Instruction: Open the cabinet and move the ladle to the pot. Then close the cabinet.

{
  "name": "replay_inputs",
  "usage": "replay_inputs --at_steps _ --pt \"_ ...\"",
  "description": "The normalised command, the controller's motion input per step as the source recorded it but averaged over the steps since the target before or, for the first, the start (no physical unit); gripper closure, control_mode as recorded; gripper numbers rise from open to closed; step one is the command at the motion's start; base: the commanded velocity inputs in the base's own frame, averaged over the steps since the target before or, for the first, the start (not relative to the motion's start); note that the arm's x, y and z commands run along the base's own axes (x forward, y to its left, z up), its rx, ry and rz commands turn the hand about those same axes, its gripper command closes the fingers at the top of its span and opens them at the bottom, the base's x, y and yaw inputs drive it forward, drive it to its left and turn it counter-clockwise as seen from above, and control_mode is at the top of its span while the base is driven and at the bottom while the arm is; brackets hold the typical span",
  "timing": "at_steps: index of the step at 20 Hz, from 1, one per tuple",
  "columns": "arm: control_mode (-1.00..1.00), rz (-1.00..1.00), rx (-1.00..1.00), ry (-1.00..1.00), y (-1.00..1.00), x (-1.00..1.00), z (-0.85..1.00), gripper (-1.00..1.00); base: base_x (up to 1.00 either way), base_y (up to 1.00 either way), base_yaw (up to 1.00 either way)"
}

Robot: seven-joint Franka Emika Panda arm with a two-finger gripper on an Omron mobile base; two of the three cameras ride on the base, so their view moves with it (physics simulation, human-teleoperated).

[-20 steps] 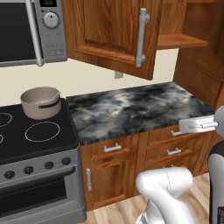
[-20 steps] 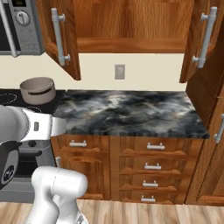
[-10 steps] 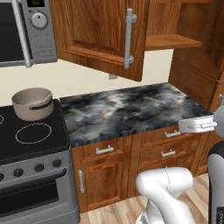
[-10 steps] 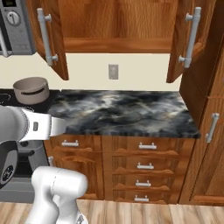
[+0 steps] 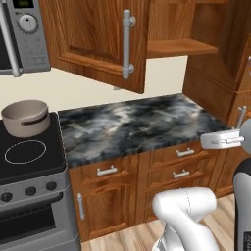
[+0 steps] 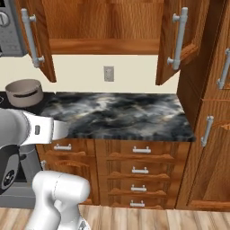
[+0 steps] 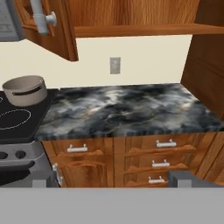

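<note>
Here the cabinet (image 6: 103, 27) stands open, the pot (image 5: 25, 117) sits on the stove (image 5: 27, 159), pincer (image 7: 113, 179) spread wide.

Light is even and bright, with no clear source and no glare. Under the cabinet (image 6: 103, 27) its open doors and shelf cast only soft, faint shading onto the cream wall (image 6: 134, 72). All views look coarse and slightly soft, like low-resolution renders; edges stay straight, without lens bending.
</note>
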Motion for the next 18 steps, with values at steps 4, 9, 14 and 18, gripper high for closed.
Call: replay_inputs --at_steps 4,9,14,18 --pt "1.00 0.00 0.00 0.00 0.00 0.00 0.00 -1.00 0.39 -0.08 0.00" --pt "1.00 0.00 0.00 0.00 0.00 0.00 0.00 -1.00 0.58 -0.01 0.00" --pt "1.00 0.00 0.00 0.00 0.00 0.00 0.00 -1.00 0.59 -0.07 0.00" --pt "1.00 0.00 0.00 0.00 0.00 0.00 0.00 -1.00 0.36 -0.18 0.00"
